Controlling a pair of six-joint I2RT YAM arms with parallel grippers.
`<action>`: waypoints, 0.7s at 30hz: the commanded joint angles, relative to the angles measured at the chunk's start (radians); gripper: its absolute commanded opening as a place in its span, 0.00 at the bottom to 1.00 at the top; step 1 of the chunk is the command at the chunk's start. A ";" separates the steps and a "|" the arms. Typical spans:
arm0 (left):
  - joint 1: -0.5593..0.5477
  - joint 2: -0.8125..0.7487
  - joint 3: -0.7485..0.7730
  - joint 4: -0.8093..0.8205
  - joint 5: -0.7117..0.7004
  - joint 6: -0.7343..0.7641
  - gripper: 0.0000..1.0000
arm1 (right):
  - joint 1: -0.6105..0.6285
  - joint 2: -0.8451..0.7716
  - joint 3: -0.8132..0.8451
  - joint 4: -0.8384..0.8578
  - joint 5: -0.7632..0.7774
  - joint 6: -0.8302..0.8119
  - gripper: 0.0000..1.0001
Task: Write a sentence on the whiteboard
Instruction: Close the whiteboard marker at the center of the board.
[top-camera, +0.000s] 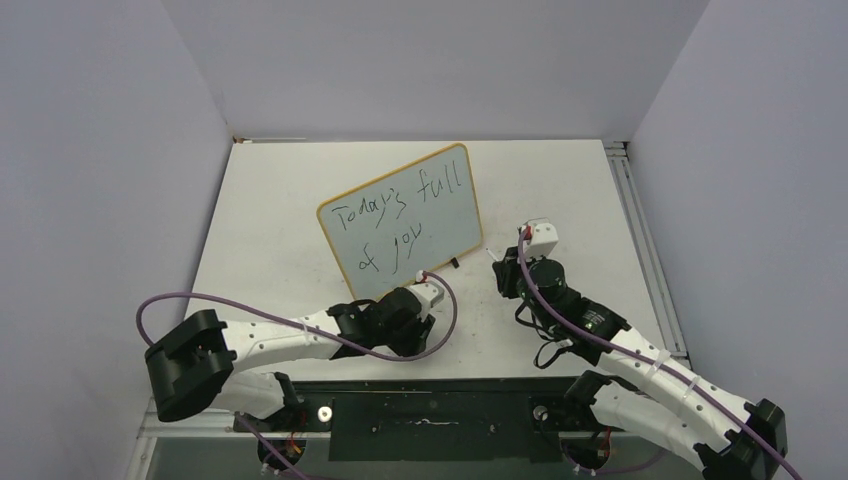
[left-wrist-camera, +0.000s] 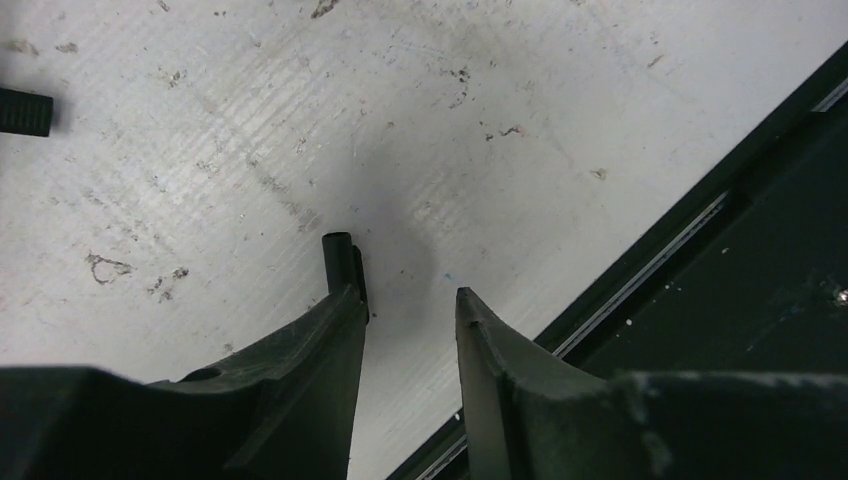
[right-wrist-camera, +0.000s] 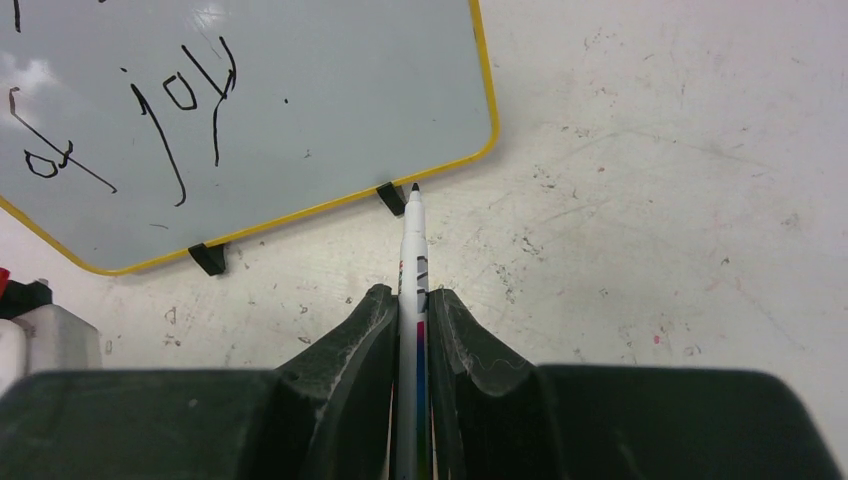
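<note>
a: top view first. where's the whiteboard?

b: mid-table, turned askew, its face towards the arms. the sentence runs in two slanted lines, "today's full" over "of joy". the left gripper is at the board's near edge, the right gripper just right of its near right corner.

a: left wrist view?

b: the left gripper has its jaws spread, with a small black marker cap at the left fingertip, at the side of the gap. it pinches nothing.

a: right wrist view?

b: the right gripper is pressed together on a slim marker, tip pointing far and just beside the right one of the board's two black feet. i can't tell if it touches. the whiteboard fills the far left, and the "of joy" part of the sentence is legible.

a: how would the board handle?

b: i'd judge it light and stiff, with a glossy face too slippery to grip. on feet that small, a nudge could slide or tip it.

a: where to hold it?

b: on the yellow frame, at an edge clear of the lettering. pads on the face would likely smear the ink.
</note>
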 joint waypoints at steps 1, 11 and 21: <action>-0.019 0.049 -0.001 0.087 -0.042 -0.022 0.34 | -0.017 -0.018 0.049 -0.011 -0.025 0.018 0.05; -0.052 0.069 -0.007 0.040 -0.162 -0.059 0.28 | -0.029 -0.019 0.052 -0.011 -0.038 0.011 0.05; -0.077 0.056 -0.009 -0.014 -0.223 -0.082 0.28 | -0.030 -0.024 0.041 -0.007 -0.049 0.012 0.05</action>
